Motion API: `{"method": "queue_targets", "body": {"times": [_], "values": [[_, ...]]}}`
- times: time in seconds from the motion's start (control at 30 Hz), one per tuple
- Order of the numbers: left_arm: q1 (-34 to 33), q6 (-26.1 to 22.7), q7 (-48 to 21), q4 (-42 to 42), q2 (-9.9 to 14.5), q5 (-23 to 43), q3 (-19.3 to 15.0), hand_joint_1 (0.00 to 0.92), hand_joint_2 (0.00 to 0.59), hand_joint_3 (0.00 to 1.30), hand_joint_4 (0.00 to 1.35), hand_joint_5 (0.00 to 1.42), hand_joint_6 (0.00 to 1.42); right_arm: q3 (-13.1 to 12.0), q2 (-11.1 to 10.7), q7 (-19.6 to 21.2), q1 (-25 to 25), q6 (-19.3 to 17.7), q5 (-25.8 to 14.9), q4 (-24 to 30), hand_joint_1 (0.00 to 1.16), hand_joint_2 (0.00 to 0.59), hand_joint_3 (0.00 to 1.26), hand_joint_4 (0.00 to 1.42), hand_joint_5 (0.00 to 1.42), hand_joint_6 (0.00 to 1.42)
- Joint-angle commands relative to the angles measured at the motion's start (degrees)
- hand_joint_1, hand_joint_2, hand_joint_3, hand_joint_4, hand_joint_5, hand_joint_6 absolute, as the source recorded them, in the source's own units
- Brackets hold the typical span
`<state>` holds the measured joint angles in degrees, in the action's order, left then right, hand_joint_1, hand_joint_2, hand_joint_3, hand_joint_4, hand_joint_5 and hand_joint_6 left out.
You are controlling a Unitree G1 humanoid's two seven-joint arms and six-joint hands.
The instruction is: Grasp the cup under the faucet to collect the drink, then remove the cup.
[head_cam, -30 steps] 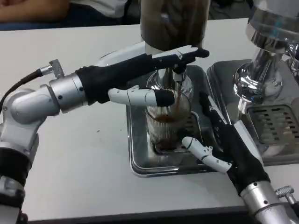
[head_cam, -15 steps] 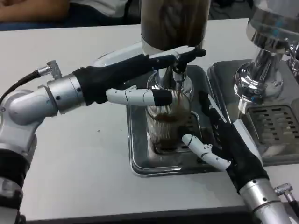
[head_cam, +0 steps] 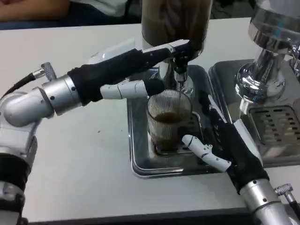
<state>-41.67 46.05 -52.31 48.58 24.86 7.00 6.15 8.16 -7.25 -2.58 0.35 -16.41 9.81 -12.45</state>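
A ribbed glass cup (head_cam: 168, 123) stands on the metal drip tray (head_cam: 140, 161) under the faucet (head_cam: 179, 77), with brown drink in its lower part. My left hand (head_cam: 136, 70) reaches in from the left above the cup. Its fingertips (head_cam: 180, 48) lie at the faucet's lever and its thumb (head_cam: 124, 89) hangs left of the rim, clear of the glass. My right hand (head_cam: 227, 140) hovers open above the tray just right of the cup, fingers stretched toward the back and thumb (head_cam: 201, 151) close to the cup's base. It holds nothing.
The dispenser's dark tank (head_cam: 174, 21) rises right behind the cup. A second chrome dispenser (head_cam: 265, 70) with its own grated tray (head_cam: 276, 126) stands close on the right. Bare white table (head_cam: 79, 154) lies to the left and front.
My left hand has lifted and drawn back to the left, its thumb rising off the cup's rim. The brown stream into the cup no longer shows. The right hand has barely moved.
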Motion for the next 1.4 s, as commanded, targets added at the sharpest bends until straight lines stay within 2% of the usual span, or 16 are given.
{"method": "queue_targets", "body": {"times": [0.03,0.33,0.87,1.13,1.4], "values": [[0.1,-1.1,-2.8,-0.3,-0.9,3.0,-1.8,0.0,0.041,0.11,0.0,0.04,0.03,-0.2,0.3,0.3,-0.3,-1.5,0.0,-0.5,0.51,0.269,0.0,0.0,0.0,0.0],[1.2,-3.3,-5.2,-3.3,-1.6,7.7,-5.1,0.0,0.052,0.15,0.0,0.07,0.06,-0.2,0.4,0.8,-0.3,-2.4,0.3,-0.9,0.51,0.269,0.0,0.0,0.0,0.0],[10.3,-7.0,-5.0,-12.8,-0.5,13.9,-12.3,0.0,0.057,0.2,0.06,0.11,0.1,-0.4,0.0,0.6,-0.3,-2.7,0.0,-0.9,0.51,0.269,0.0,0.0,0.0,0.0],[15.3,-8.6,-4.1,-15.4,-0.2,14.7,-14.9,0.011,0.067,0.21,0.07,0.13,0.1,-0.4,-0.3,0.4,-0.3,-3.0,0.3,-0.9,0.51,0.269,0.0,0.0,0.0,0.0],[20.3,-8.1,-2.0,-15.1,0.4,13.7,-16.0,0.013,0.071,0.22,0.08,0.13,0.11,-0.3,-0.7,1.5,-1.2,-4.1,2.2,-2.1,0.52,0.248,0.0,0.0,0.0,0.0]]}}
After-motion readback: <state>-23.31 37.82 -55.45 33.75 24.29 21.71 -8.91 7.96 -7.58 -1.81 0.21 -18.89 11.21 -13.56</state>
